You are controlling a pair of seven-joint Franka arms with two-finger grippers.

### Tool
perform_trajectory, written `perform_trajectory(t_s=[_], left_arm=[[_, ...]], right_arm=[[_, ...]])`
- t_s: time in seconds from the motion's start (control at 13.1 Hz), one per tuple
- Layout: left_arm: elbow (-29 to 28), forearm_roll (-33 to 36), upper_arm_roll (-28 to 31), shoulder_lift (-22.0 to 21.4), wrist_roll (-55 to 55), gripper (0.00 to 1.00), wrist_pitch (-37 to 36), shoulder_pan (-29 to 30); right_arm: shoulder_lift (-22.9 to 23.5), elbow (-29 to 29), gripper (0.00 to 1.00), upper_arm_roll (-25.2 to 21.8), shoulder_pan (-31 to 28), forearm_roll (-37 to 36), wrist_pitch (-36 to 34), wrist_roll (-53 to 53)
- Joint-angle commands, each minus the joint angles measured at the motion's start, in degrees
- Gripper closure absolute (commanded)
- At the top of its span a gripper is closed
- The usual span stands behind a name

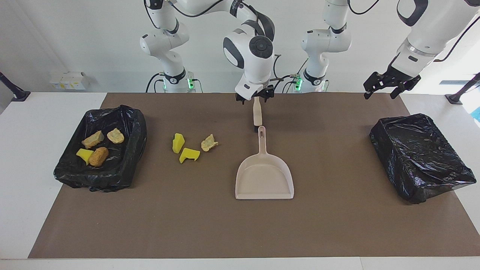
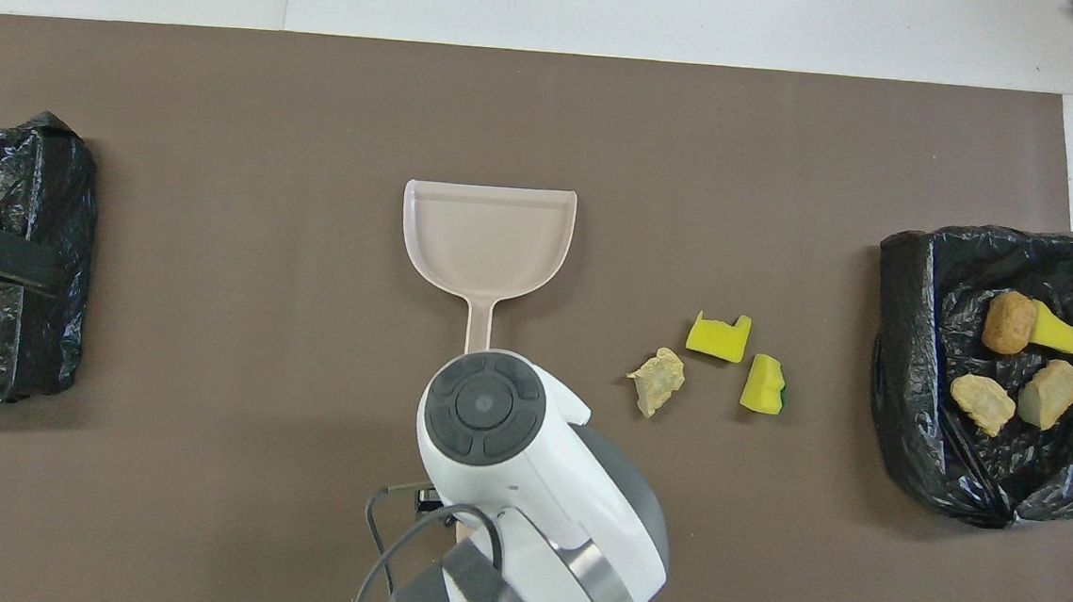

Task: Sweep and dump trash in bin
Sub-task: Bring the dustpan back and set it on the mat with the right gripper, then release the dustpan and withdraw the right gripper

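My right gripper (image 1: 254,98) is hanging open and empty over the brush (image 1: 257,115); my left gripper (image 1: 390,88) is waiting open. Three trash scraps (image 1: 191,145) are lying beside the dustpan (image 1: 264,176), four are sitting in the bin (image 1: 129,165).

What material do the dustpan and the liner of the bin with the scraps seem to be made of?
The dustpan looks like moulded plastic: beige, smooth, matte, one piece with its handle. The bin liner seems to be thin plastic film: black, glossy and crinkled, with bright highlights on its folds.
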Motion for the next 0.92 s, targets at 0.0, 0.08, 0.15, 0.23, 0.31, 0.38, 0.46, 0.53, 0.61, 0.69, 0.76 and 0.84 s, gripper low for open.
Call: perform_trajectory(t_s=[0.0,0.08,0.15,0.23,0.31,0.38,0.46,0.53,0.61,0.69,0.76,0.84], left_arm=[[0.51,0.49,-0.03,0.03,0.51,0.0,-0.54,0.29],[0.43,0.58,0.06,0.03,0.51,0.0,-0.63,0.29],[0.43,0.49,0.06,0.03,0.51,0.0,-0.63,0.29],[0.51,0.58,0.06,0.03,0.51,0.0,-0.63,0.29],[0.51,0.58,0.06,0.03,0.51,0.0,-0.63,0.29],[0.51,0.49,0.06,0.03,0.51,0.0,-0.63,0.29],[0.51,0.49,0.06,0.03,0.51,0.0,-0.54,0.29],[0.51,0.49,0.06,0.03,0.51,0.0,-0.54,0.29],[0.51,0.49,0.06,0.03,0.51,0.0,-0.63,0.29],[0.51,0.49,0.06,0.03,0.42,0.0,-0.71,0.29],[0.43,0.49,0.06,0.03,0.42,0.0,-0.71,0.29],[0.51,0.49,0.06,0.03,0.42,0.0,-0.71,0.29]], right_arm=[[-9.62,-15.63,0.0,-0.01,3.68,4.07,8.16,1.89],[-10.42,-17.94,0.0,0.07,4.23,4.43,10.19,4.26],[-9.82,-19.09,0.0,0.08,5.97,4.52,12.64,7.06],[-8.51,-20.24,0.0,0.08,7.38,5.39,16.06,10.05],[-7.19,-21.29,0.0,0.08,8.44,5.92,19.84,12.26],[-6.05,-22.0,0.0,0.08,9.93,6.1,22.4,14.02],[-5.34,-22.09,0.0,0.08,10.38,6.1,23.03,14.47],[-5.16,-22.35,0.0,0.08,10.47,6.1,23.3,14.47],[-5.25,-23.23,0.02,0.08,10.47,6.1,24.09,14.47],[-5.42,-23.84,0.12,0.08,10.65,6.1,24.79,14.21],[-5.16,-23.85,0.24,0.08,10.82,6.1,25.06,14.04],[-4.46,-23.85,0.44,0.08,11.17,6.1,26.28,13.86]])
